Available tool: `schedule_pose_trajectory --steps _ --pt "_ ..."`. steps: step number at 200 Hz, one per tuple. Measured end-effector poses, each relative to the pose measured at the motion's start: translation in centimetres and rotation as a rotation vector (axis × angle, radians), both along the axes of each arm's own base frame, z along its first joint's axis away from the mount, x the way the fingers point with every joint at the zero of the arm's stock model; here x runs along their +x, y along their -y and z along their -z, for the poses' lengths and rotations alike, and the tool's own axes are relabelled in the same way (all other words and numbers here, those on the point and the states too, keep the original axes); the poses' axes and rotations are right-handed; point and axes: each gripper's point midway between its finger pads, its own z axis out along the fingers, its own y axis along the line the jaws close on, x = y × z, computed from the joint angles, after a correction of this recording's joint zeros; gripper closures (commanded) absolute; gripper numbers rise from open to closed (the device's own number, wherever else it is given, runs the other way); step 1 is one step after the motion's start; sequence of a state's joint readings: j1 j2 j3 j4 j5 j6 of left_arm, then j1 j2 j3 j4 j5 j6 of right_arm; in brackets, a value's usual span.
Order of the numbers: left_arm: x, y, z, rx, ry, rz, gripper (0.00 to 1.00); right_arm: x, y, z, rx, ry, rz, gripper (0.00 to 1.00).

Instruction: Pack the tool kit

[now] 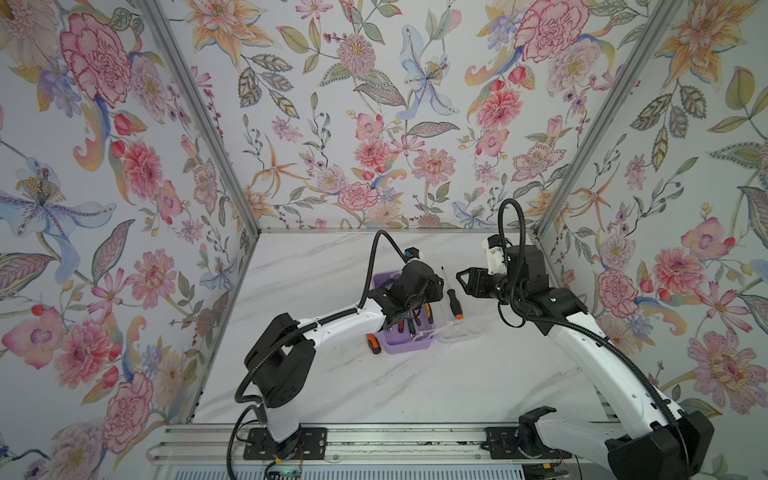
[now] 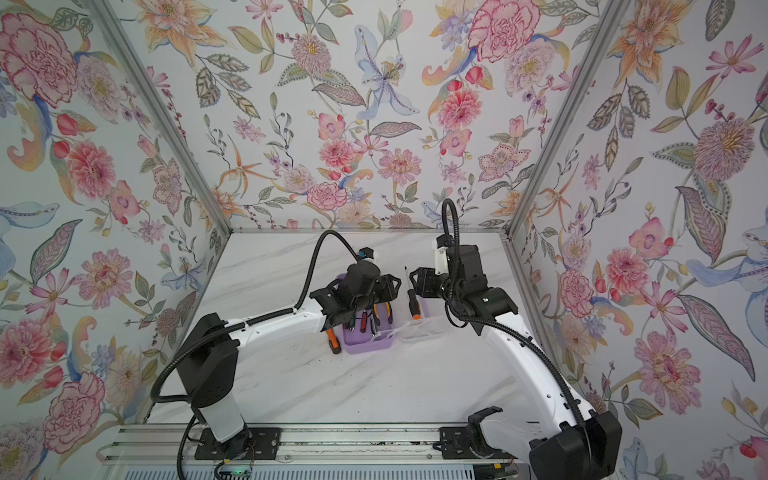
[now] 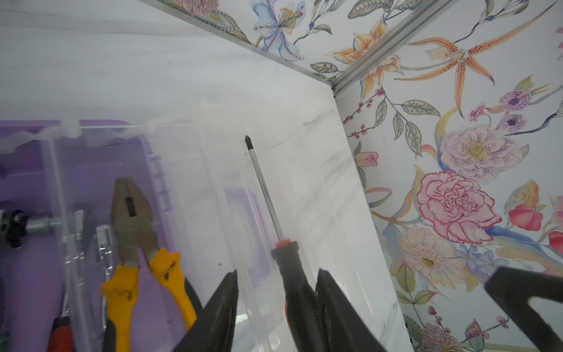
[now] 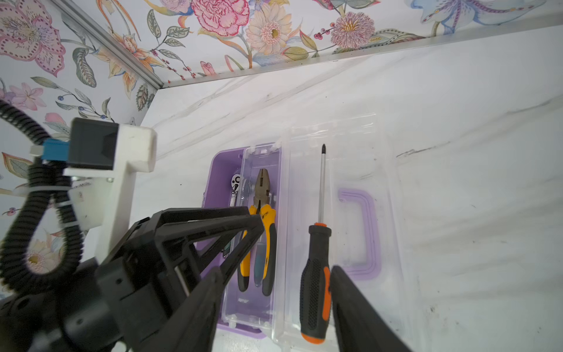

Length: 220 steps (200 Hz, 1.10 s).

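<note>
Flowery wallpaper [image 1: 353, 104] stands on three sides of a white marble surface [image 1: 457, 386]. About the middle of that surface sits a small lilac plastic box [image 1: 405, 347], open. Its clear plastic lid [image 4: 390, 243] lies flat on the surface on the side toward the right edge, with a purple C-shaped handle [image 4: 370, 231] on it. A long screwdriver with a black and orange grip [image 1: 452, 299] lies on the lid. Pliers with yellow handles [image 4: 262, 219] and a small silver ratchet [image 4: 235, 179] lie inside the box. Another orange and black screwdriver [image 1: 374, 344] lies on the surface, just beside the box's wall toward the left edge.

The left arm [image 1: 340, 322] reaches in from the front edge, bends at the elbow, and tips its wrist down over the box. The left arm's jaws are spread apart above the pliers, holding nothing. The right arm [image 1: 594, 365] climbs from the front right corner and leans in toward the middle. The right arm's jaws point sideways at the lid, spread wide, near the long screwdriver's grip.
</note>
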State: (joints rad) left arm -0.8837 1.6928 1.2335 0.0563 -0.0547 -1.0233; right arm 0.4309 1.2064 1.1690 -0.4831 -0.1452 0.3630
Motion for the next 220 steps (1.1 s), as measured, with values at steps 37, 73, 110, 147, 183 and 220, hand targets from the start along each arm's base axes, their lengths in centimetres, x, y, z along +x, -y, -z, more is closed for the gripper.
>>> schedule_pose_trajectory --steps 37,73,110,147,183,220 --pt "-4.9 -8.8 -1.7 -0.048 0.097 -0.101 0.57 -0.8 -7.6 -0.3 -0.077 0.006 -0.148 0.46" --pt "-8.6 -14.0 1.9 -0.003 0.079 -0.167 0.58 -2.1 -14.7 2.4 -0.152 -0.051 -0.294 0.47" --pt "-11.6 -18.9 3.9 -0.028 0.070 -0.248 0.60 -3.0 -20.9 6.2 -0.227 -0.116 -0.406 0.46" --pt "-12.8 -22.3 3.9 -0.092 0.106 -0.320 0.59 -3.6 -26.4 10.0 -0.298 -0.172 -0.492 0.47" --pt "-13.2 -23.4 3.9 -0.108 0.118 -0.341 0.59 -4.2 -29.2 14.5 -0.405 -0.229 -0.531 0.47" --pt "-13.4 -23.5 5.2 -0.088 0.109 -0.334 0.59 -4.4 -28.9 19.1 -0.519 -0.304 -0.522 0.47"
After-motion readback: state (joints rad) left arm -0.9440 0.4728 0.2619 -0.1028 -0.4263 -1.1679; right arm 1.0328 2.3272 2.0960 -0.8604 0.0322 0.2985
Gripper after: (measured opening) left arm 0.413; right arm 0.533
